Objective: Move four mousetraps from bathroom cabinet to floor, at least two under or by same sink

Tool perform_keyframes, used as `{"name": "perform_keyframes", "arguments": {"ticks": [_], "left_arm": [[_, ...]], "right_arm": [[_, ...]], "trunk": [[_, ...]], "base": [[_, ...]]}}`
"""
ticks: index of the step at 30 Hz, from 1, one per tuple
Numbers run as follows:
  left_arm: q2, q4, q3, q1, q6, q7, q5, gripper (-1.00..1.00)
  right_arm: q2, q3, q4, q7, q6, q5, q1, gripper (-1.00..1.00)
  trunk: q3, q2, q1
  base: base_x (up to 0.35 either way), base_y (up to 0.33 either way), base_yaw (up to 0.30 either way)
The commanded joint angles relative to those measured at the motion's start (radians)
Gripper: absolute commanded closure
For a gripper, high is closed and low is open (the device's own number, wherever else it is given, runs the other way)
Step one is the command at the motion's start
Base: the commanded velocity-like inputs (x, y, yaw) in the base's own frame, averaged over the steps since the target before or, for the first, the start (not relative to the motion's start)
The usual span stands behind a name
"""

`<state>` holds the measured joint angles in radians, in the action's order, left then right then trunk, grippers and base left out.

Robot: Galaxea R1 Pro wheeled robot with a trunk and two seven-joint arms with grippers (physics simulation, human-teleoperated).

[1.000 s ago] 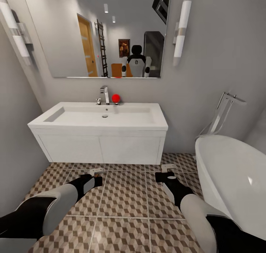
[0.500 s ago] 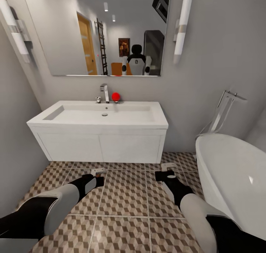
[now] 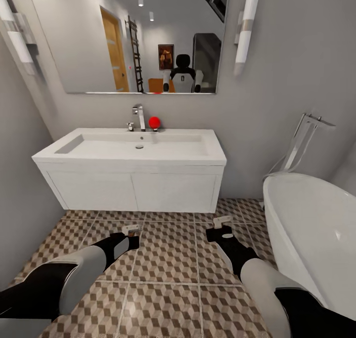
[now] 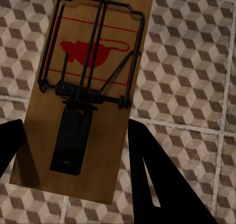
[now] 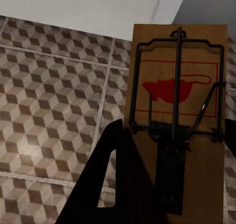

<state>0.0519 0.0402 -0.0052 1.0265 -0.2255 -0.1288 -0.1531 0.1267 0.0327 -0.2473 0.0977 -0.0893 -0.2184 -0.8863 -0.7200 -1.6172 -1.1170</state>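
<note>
Sink (image 3: pixel 129 160) sits higher and nearer in the head view than a second ago, so the robot has probably advanced. Left gripper (image 3: pixel 130 228) pinches one mousetrap (image 4: pixel 83 94), right gripper (image 3: pixel 222 221) another (image 5: pixel 178 118), both above the floor (image 3: pixel 168 259).

Open tiled floor (image 3: pixel 168 259) lies ahead of both arms, running unobstructed to the sink (image 3: pixel 131 172). The sink is wall-hung; a low gap shows beneath its front, with tiles continuing under it. To the right, the bathtub (image 3: pixel 316 229) stands close beside the right arm and narrows the passage there. A grey wall (image 3: pixel 20 190) closes the left side, near the left arm. Between sink and bathtub a strip of floor reaches the back wall.
</note>
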Motion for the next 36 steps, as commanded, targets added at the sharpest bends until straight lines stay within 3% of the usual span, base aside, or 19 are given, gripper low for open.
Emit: {"name": "perform_keyframes", "arguments": {"ticks": [1, 22, 29, 36], "left_arm": [[0.0, 0.001, -0.001, 0.001, -0.002, -0.005, -0.005, 1.0], [-0.004, -0.001, -0.001, 0.001, 0.001, -0.005, -0.005, 1.0], [-0.004, -0.037, 0.004, 0.001, -0.005, -0.005, -0.006, 1.0], [-0.003, -0.092, 0.005, 0.001, -0.076, -0.005, -0.006, 1.0]], "right_arm": [[0.001, 0.003, -0.002, 0.001, -0.007, -0.01, 0.0, 1.0], [0.001, 0.002, -0.003, 0.0, -0.006, -0.01, 0.0, 1.0], [0.001, 0.004, -0.003, 0.001, -0.012, -0.008, 0.0, 1.0], [0.001, 0.009, -0.059, 0.0, -0.147, -0.005, -0.004, 1.0]], "trunk": [[-0.006, -0.008, -0.004], [-0.106, -0.155, -0.084], [-0.14, -0.204, -0.111], [-0.173, -0.253, -0.138]], "base": [[0.0, 0.0, 0.0], [0.0, 0.0, 0.0], [0.0, 0.0, 0.0], [0.0, 0.0, 0.0]]}}
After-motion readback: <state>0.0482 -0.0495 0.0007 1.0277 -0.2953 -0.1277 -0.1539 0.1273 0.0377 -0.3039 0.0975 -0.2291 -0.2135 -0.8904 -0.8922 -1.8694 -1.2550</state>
